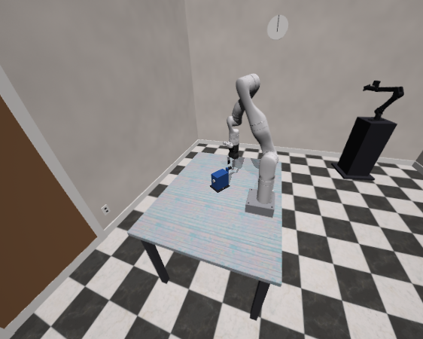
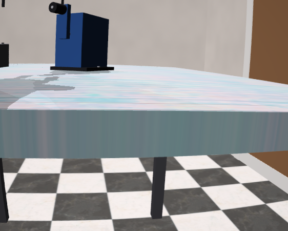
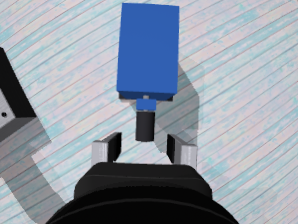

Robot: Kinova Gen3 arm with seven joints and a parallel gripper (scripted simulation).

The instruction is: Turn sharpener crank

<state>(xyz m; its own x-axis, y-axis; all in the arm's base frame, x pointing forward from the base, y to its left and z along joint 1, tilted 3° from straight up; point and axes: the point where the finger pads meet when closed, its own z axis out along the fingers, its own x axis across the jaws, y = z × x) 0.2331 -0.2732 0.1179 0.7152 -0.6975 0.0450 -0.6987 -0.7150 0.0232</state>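
While the claw (image 3: 144, 149) hangs just over the crank knob (image 3: 145, 125), its two fingers stand wide apart with nothing between them, one on each side of the black knob. The blue sharpener (image 1: 220, 180) sits on the tabletop (image 1: 211, 233) near the middle, just beside the arm's gray base (image 1: 251, 209). I think the step in hand is getting lined up to grab the knob; turning has not begun. Next, the claw likely needs to drop a little so the knob sits well between the fingers, then squeeze shut, then go round in a circle. From the low side view, the crank arm (image 2: 67, 21) points up and the knob (image 2: 57, 7) is near the top edge of the picture, and the claw is cut off there. How high the fingers are over the knob is hard to tell.
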